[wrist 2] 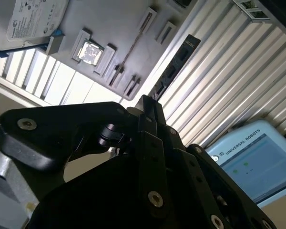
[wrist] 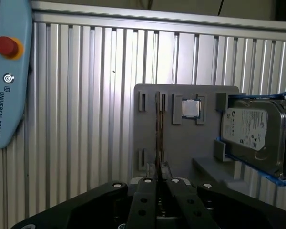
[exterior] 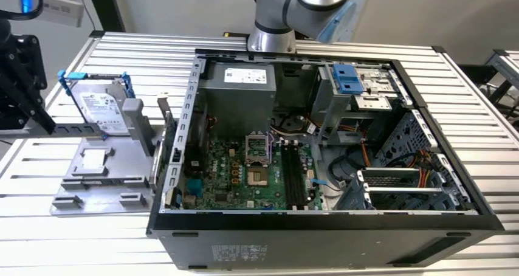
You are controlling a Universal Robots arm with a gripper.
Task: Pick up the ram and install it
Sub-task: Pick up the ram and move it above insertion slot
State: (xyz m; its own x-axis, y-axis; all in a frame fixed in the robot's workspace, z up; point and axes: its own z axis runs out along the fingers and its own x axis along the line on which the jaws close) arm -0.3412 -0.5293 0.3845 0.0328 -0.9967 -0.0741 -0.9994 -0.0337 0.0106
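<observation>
The ram (wrist: 158,129) is a thin dark stick standing on edge in a slot of the grey fixture (wrist: 148,124). It also appears in the second wrist view as a thin line (wrist 2: 128,50). My gripper (wrist: 158,182) hangs well above the fixture, shut with another ram stick between its black fingers, and its tip lines up with the ram's near end. In the second wrist view the gripper (wrist 2: 148,104) points toward the fixture's edge. The motherboard (exterior: 243,179) lies in the open computer case (exterior: 324,218), with its long black slots (exterior: 293,172) beside the processor socket.
On the fixture (exterior: 121,166) a silver hard drive in a blue frame (wrist: 255,131) stands beside a small square silver chip (wrist: 190,109). A light-blue teach pendant (wrist: 7,76) lies on the slatted table (wrist: 86,95). A black structure (exterior: 18,87) stands at the exterior view's left.
</observation>
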